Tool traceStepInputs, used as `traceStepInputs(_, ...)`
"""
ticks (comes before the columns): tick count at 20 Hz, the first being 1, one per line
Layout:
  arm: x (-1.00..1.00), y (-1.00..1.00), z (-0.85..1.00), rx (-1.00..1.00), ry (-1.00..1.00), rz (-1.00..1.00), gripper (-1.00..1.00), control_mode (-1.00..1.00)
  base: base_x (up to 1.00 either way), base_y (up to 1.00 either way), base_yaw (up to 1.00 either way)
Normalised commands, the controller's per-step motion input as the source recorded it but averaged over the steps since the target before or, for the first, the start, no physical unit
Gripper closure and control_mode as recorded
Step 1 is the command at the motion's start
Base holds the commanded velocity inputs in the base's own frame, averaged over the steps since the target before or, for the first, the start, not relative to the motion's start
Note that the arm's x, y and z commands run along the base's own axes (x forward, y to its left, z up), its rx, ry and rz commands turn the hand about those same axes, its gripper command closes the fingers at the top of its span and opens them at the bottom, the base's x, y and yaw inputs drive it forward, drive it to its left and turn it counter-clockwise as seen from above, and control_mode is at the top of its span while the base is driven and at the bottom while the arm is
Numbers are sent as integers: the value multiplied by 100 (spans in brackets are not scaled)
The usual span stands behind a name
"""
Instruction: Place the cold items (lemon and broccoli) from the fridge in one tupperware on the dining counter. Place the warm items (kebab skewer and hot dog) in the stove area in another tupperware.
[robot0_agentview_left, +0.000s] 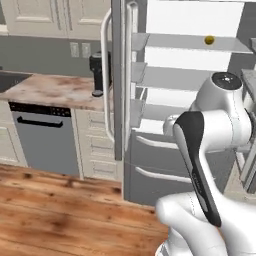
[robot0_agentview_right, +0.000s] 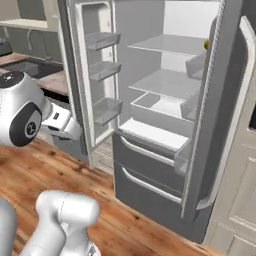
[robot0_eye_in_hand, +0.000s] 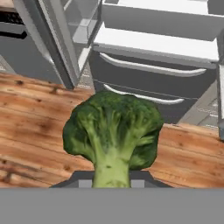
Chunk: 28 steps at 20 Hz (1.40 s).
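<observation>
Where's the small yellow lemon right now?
The small round yellow lemon sits on the upper white shelf of the open grey steel fridge, toward the shelf's right end in the left base view.

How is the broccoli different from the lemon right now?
The broccoli is dark green and lumpy with a pale stem; the lemon is yellow and round. The broccoli is out of the fridge, held by the gripper over the wooden floor; the lemon sits on an upper fridge shelf. The broccoli is gripped at its stem; nothing touches the lemon. Both are foods from the open fridge.
</observation>
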Motion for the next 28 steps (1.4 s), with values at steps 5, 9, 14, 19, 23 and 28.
traceStepInputs(5,0,0,0,0,0,0,100,100,-64,0,72)
traceStepInputs(9,0,0,0,0,0,0,100,100,-68,0,71)
traceStepInputs(14,0,0,0,0,0,0,100,100,-65,0,68)
traceStepInputs(19,0,0,0,0,0,0,100,100,-56,-1,62)
traceStepInputs(23,0,0,0,0,0,0,100,100,-47,-14,53)
traceStepInputs(28,0,0,0,0,0,0,100,100,-59,-19,49)
